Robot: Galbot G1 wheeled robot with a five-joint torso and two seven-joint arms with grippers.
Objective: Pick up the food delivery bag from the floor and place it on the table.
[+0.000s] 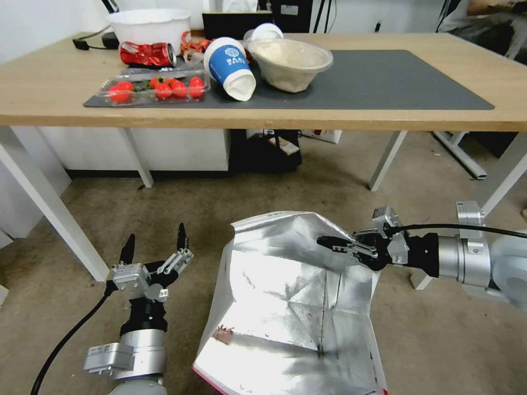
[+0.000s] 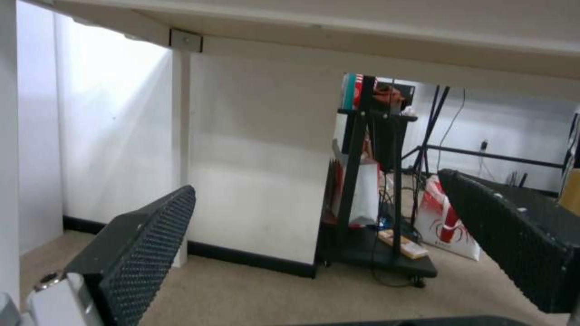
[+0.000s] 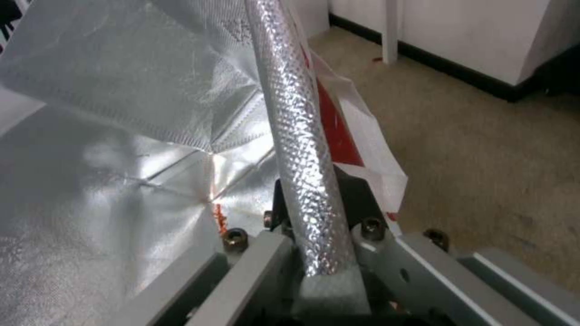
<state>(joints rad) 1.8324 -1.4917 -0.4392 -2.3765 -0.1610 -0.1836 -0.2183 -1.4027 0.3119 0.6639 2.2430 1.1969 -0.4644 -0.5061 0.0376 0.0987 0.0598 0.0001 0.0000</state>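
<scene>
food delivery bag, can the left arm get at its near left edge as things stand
Probably yes. The left gripper hovers open just beside the food delivery bag, with bare floor between them and nothing in the way. The right gripper is clamped on the bag's far rim, clear of that side.

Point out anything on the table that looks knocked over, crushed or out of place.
On the table, a blue paper cup lies tipped on its side, base toward the front edge, leaning against a crumpled-looking white bowl. Behind it a red can lies on its side, dented. The tomato tray sits flat.
</scene>
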